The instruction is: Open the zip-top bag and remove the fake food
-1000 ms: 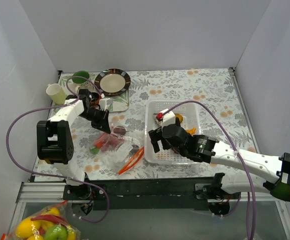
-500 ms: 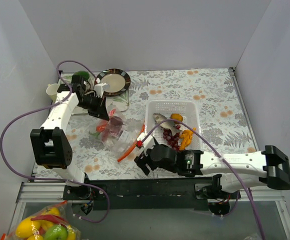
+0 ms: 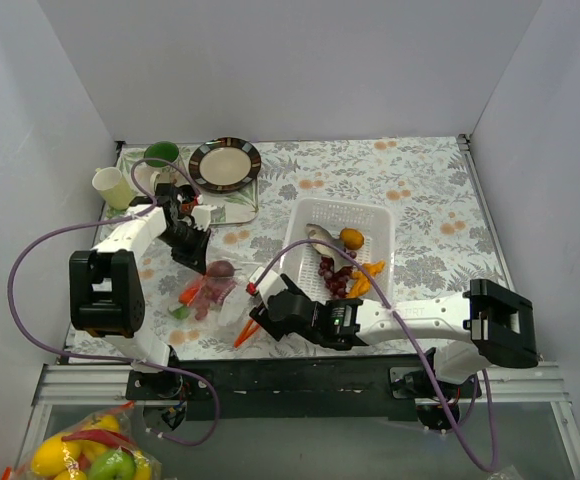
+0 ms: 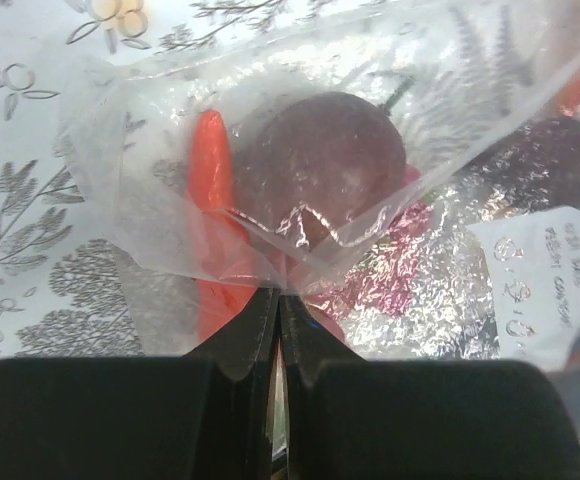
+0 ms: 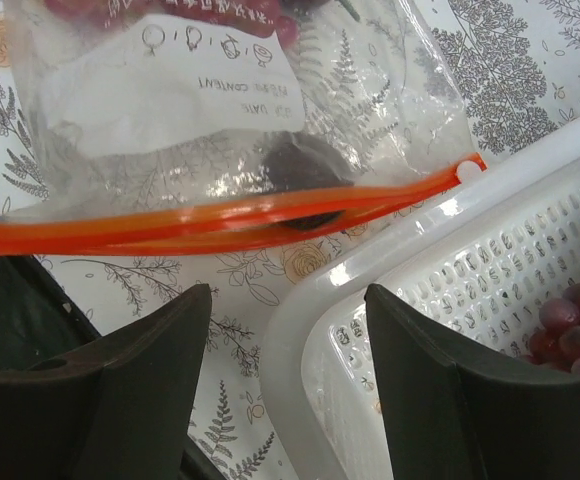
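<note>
The zip-top bag (image 3: 213,297) lies on the flowered mat left of the basket, its red-orange zip strip (image 5: 232,222) toward me. Inside it I see a dark purple round piece (image 4: 320,160), a red chili (image 4: 213,180) and other small pieces. My left gripper (image 3: 194,246) is shut on a fold of the bag's far end (image 4: 278,293). My right gripper (image 3: 261,318) is open and empty (image 5: 288,292), just short of the zip strip, over the basket's near left corner. A grey fish (image 3: 320,235), an orange fruit (image 3: 351,238), grapes (image 3: 334,275) and orange pieces (image 3: 366,275) lie in the basket.
The clear perforated basket (image 3: 385,222) stands right of the bag; its corner (image 5: 410,300) sits between my right fingers. A plate (image 3: 224,163), a green cup (image 3: 161,155) and a pale cup (image 3: 110,186) stand at the back left. A bag of lemons (image 3: 85,452) lies below the table.
The right arm left the basket and swung left to the bag's zip end. The left gripper brought the bag down and toward me, still holding it.
</note>
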Controlling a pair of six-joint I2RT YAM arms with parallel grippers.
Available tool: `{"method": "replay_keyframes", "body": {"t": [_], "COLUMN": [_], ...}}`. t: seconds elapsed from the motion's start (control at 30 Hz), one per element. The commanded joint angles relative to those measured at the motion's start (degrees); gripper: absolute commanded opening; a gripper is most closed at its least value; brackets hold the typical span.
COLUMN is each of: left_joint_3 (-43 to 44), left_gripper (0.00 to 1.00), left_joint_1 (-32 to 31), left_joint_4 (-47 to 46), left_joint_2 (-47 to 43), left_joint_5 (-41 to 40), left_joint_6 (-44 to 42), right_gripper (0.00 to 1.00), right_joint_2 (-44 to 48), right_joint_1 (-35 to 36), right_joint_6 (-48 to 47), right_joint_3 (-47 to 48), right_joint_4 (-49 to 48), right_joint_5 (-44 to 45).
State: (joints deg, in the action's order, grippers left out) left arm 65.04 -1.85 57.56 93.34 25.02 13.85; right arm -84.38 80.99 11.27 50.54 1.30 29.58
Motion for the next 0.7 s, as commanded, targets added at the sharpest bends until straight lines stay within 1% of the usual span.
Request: {"method": "replay_keyframes", "body": {"t": [0.0,0.03,0.13,0.3,0.4,0.5,0.6,0.67], "left_joint_3": [-1.84,-2.10,-2.54,-3.25,-3.69,-3.95,-4.13,-4.04], "left_gripper": [0.00,0.00,0.00,0.00,0.00,0.00,0.00,0.00], "left_joint_1": [0.09,0.09,0.09,0.09,0.09,0.18,0.09,0.18], "left_joint_4": [-5.61,-5.96,-6.84,-8.07,-8.34,-8.34,-8.43,-8.52], "left_joint_2": [-0.18,0.09,1.40,2.64,2.90,2.81,2.46,2.72], "left_joint_5": [-7.87,-8.05,-8.32,-8.93,-9.28,-9.28,-9.02,-8.93], "left_joint_6": [-1.98,-1.98,-1.89,-1.89,-2.16,-2.33,-2.60,-2.68], "right_gripper": [0.69,0.67,0.65,0.64,0.63,0.59,0.56,0.54], "right_joint_2": [-1.22,-1.84,-2.89,-5.26,-8.78,-10.72,-7.92,-4.14], "right_joint_1": [0.22,0.31,1.10,1.01,0.05,-0.66,-1.27,-1.71], "right_joint_6": [-2.56,-2.74,-4.23,-5.73,-5.12,-2.92,-0.46,1.03], "right_joint_3": [4.64,5.35,8.33,11.06,11.86,10.11,3.97,-0.33], "right_joint_4": [-1.56,-1.65,-2.09,-3.67,-2.53,0.09,-0.07,0.54], "right_joint_5": [-1.19,-1.46,-1.37,-1.90,-4.09,-4.62,-4.36,-3.40]}}
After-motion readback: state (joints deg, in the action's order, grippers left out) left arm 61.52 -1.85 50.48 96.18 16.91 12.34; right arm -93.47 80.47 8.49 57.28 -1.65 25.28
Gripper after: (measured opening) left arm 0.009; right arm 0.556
